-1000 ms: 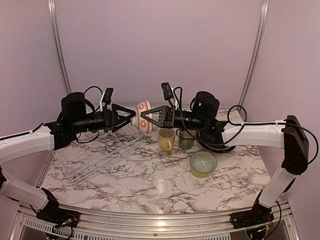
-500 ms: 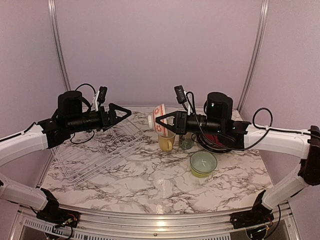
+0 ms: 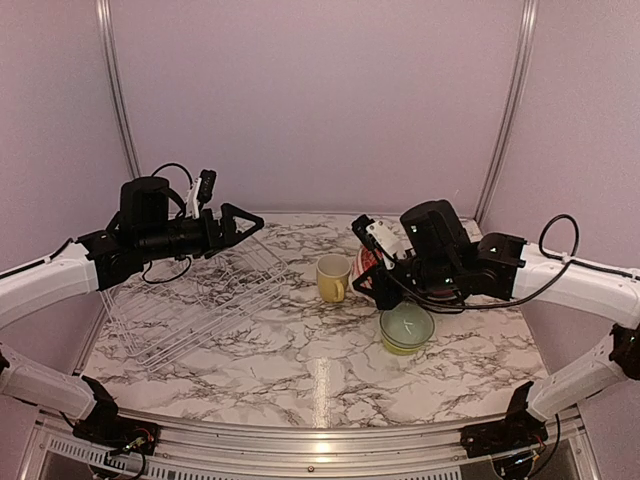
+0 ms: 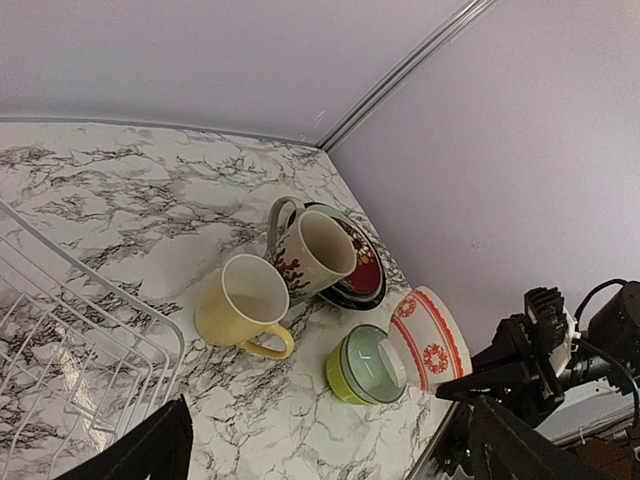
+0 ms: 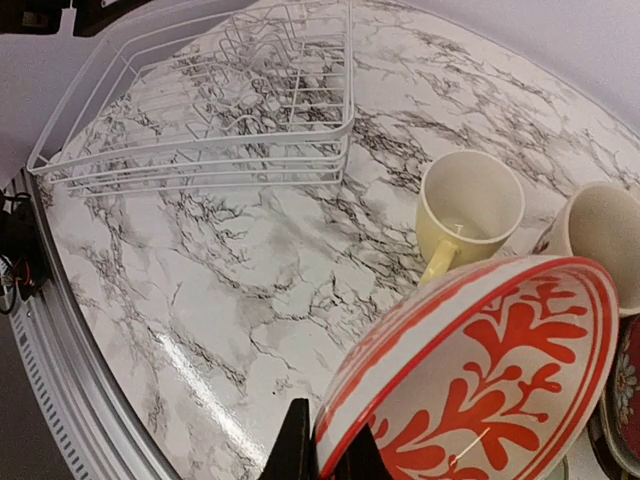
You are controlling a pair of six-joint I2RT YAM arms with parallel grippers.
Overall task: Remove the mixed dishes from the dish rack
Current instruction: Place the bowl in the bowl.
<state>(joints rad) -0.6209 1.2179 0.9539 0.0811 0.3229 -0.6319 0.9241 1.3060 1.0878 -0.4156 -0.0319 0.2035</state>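
My right gripper (image 3: 378,272) is shut on the rim of the red-patterned bowl (image 3: 362,258), holding it tilted well above the table, between the yellow mug (image 3: 332,277) and the lime-green bowl (image 3: 406,327). In the right wrist view the bowl's rim (image 5: 480,380) sits pinched between the fingers (image 5: 300,450). My left gripper (image 3: 245,225) hangs open with nothing in it over the far side of the white wire dish rack (image 3: 200,300). From the left wrist I see the bowl (image 4: 430,340) beside the lime-green bowl (image 4: 365,365).
A beige mug with a red pattern (image 4: 310,250) stands upright beside stacked plates (image 4: 360,285) behind the yellow mug (image 4: 245,305). The rack (image 5: 220,100) takes up the table's left half. The purple back wall and metal uprights close in the far side.
The left gripper let go of the red-patterned bowl, opened wide and drew back left. The right arm carried the bowl right and down in mid-air towards the lime-green bowl.
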